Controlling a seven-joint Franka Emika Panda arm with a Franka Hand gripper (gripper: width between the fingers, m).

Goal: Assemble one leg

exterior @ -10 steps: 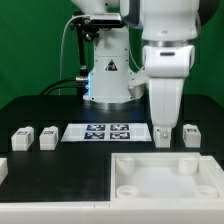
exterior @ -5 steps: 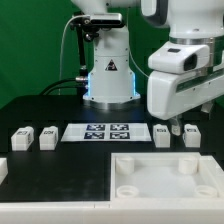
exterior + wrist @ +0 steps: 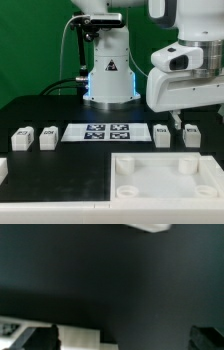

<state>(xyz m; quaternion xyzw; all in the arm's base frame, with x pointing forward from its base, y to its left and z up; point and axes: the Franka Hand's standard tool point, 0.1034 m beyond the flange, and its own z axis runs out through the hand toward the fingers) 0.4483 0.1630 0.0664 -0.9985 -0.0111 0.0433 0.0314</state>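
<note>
**Settle over one leg before coming down**

The gripper point(image 3: 120, 338) hangs in the upper right of the exterior view, above the black table point(image 3: 40, 105). In the wrist view its two fingers point(image 3: 35, 339) stand wide apart with nothing between them, so it is released and empty. The step looks like the reach for a leg.

Two legs stand below it at the right of the frame. The first leg point(image 3: 163, 133) is just beside the end of the marker board point(image 3: 103, 132). The second leg point(image 3: 192, 133) is further right, apart from the first. The gripper seems to hang behind and to the right of both, so I cannot tell which is meant. To do this well, I would choose one, centre the fingers over it, square them to its flat sides and descend straight.

As for room, the large white panel point(image 3: 165, 175) fills the lower right, near the front of both legs, so coming from above is safest. The marker board lies flat close to the first leg, and a finger could scrape it. The leg not chosen could be knocked. Two more legs point(image 3: 47, 136) sit at the left, well apart, with open table around them.
</note>
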